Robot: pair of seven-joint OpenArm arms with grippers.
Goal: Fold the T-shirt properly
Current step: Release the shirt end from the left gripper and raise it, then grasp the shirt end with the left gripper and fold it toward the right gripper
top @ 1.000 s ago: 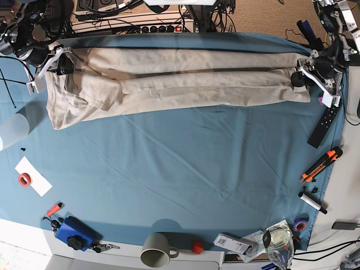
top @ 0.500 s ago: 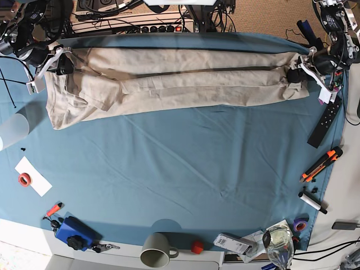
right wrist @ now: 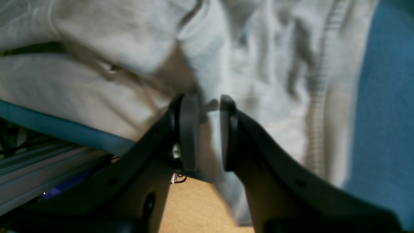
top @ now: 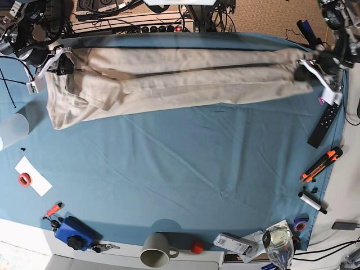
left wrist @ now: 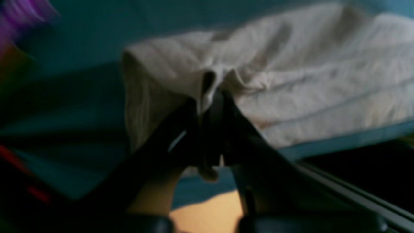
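The T-shirt (top: pixel 174 81) is stretched out in a long, rumpled band across the far side of the blue table cloth (top: pixel 185 163), running nearly from the left edge to the right one. The left gripper (left wrist: pixel 210 129) sits at the shirt's right end with its jaws pinched tight on a fold of the fabric, though that wrist view is pretty blurry. The right gripper (right wrist: pixel 204 129) is at the shirt's left end, jaws a little apart with cloth clamped between the pads.

Plenty of clutter around. A black remote (top: pixel 323 125) lies just beside the shirt's right end. Nearer on that side is an orange utility knife (top: pixel 322 163). A translucent cup (top: pixel 12 130) stands on the left, contents hard to tell. Along the near edge sits a grey mug (top: pixel 157 249), which looks empty, beside a small red thing (top: pixel 196 246), and a blue box (top: pixel 74 232) is off to their left.
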